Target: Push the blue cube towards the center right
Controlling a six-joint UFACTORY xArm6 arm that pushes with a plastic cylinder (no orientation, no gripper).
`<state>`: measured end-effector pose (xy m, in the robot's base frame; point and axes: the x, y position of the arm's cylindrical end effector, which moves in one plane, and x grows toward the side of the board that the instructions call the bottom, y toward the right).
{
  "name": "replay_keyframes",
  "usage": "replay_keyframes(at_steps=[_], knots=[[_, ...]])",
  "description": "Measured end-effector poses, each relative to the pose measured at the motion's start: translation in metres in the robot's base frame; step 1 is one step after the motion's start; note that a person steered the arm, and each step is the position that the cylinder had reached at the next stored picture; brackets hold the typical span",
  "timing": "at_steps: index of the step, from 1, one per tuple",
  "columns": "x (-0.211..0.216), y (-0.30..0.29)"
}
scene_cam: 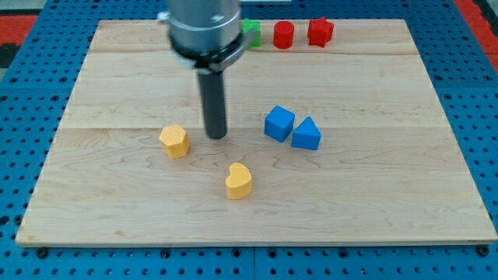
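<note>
Seven blocks visible on the wooden board (117, 202). Nearest the view's bottom: yellow heart-shaped block (239, 180), alone, below centre. Next up, yellow hexagonal block (175, 141) at centre-left. My tip (216, 137) sits just beside it on the view's right, apart from it, no contact. No jaws on this rod, so no open or closed state to tell; tip holds nothing. Blue cube (278, 123) lies right of the tip, near board centre, clear gap between them. Blue triangular block (306, 134) touches the cube's right side. Far edge at the view's top: green block (251, 33), mostly hidden behind the arm, shape unclear; red cylinder (284, 34); red block (320, 32), shape hard to tell.
</note>
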<state>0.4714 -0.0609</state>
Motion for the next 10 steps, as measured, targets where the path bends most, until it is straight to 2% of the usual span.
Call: replay_keyframes(at_steps=[1, 2, 3, 4, 5, 6, 9, 10], knots=[[0.011, 0.045], [-0.029, 0.056], [-0.041, 0.091], [-0.050, 0.103], [-0.018, 0.064], [0.000, 0.071], [-0.013, 0.110], [-0.044, 0.144]])
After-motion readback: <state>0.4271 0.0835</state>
